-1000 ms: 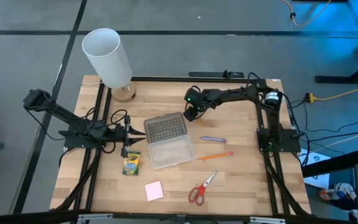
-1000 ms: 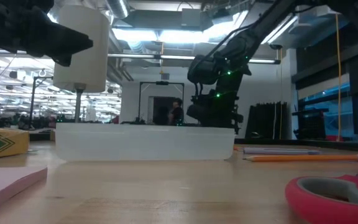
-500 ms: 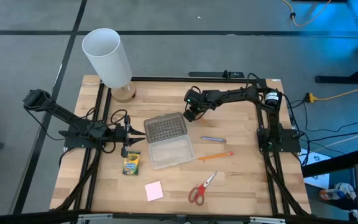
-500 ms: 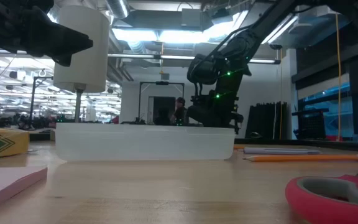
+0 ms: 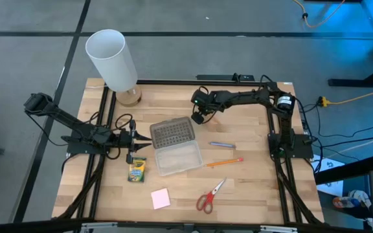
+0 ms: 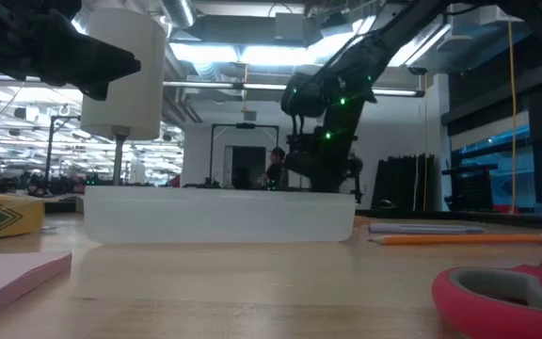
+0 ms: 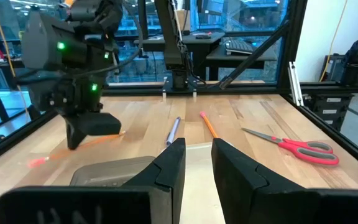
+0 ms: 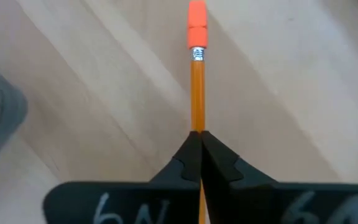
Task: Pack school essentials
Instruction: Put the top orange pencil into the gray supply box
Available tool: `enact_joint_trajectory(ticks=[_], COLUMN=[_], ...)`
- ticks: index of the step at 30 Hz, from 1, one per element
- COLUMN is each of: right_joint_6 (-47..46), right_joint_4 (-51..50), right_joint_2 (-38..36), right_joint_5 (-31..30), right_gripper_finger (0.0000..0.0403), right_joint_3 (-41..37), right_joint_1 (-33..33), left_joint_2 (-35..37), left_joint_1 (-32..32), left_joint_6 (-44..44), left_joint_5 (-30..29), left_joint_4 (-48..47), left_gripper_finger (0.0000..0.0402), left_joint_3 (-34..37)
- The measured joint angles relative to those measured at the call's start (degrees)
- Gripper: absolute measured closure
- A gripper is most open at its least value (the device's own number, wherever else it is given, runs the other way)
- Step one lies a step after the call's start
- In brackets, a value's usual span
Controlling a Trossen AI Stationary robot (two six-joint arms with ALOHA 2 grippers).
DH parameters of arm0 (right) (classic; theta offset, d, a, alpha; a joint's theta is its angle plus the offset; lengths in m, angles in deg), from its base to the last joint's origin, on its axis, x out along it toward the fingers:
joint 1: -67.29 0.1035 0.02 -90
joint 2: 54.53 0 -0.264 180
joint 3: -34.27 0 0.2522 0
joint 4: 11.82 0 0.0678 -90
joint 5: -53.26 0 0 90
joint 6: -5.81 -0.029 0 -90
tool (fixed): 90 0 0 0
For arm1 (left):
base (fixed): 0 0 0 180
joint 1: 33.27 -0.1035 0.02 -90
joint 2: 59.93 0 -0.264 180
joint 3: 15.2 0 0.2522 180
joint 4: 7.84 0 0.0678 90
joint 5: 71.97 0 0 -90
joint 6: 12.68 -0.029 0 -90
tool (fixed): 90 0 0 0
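Observation:
My right gripper (image 5: 198,118) hangs over the table just past the far right corner of the open clear case (image 5: 179,158), beside its grey dotted lid (image 5: 171,133), and is shut on an orange pencil (image 8: 197,74). My left gripper (image 5: 136,138) is open and empty, level at the case's left side. A second orange pencil (image 5: 224,162) and a blue pen (image 5: 222,145) lie right of the case. Red-handled scissors (image 5: 209,196), a pink sticky-note pad (image 5: 160,198) and a crayon box (image 5: 136,170) lie toward the near edge. My right gripper pinches the pencil's shaft (image 8: 197,123) between its two fingers, which come from above. The eraser end (image 8: 197,18) sticks out past the fingertips. In the left wrist view the pencil (image 7: 73,148) slants down from the gripper; I cannot tell whether its low end touches the table.
A tall white cylinder (image 5: 112,59) stands on a wooden base at the table's far left corner. Bare wood (image 5: 251,188) lies at the near right.
My right gripper has risen a little and shut on the pencil.

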Motion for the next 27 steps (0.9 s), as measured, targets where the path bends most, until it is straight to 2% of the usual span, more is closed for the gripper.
enact_joint_trajectory(ticks=[6,10,15,19,27], right_joint_6=[1.4,3.1,6.1,5.8,2.8], right_joint_4=[-7.3,-8.9,-10.5,-10.4,-7.8], right_joint_2=[-1.3,-1.3,-1.3,-1.3,-1.2], right_joint_5=[-0.9,1.5,-6.8,-3.8,5.0], right_gripper_finger=[0.0403,0.0403,0.0393,0.0363,0.0263], right_joint_3=[6.9,11.1,12.9,11.9,5.8], right_joint_1=[3.3,6.9,9.2,7.4,1.8], left_joint_2=[0.0,0.0,0.0,0.0,0.0], left_joint_1=[0.0,0.0,0.0,0.0,0.0], left_joint_6=[0.0,0.1,0.1,0.1,1.5], left_joint_5=[0.1,0.1,0.2,0.2,0.2], left_joint_4=[0.0,0.0,0.0,0.0,0.0], left_gripper_finger=[0.0328,0.0328,0.0328,0.0328,0.0328], left_joint_3=[0.0,0.0,0.0,0.0,0.0])
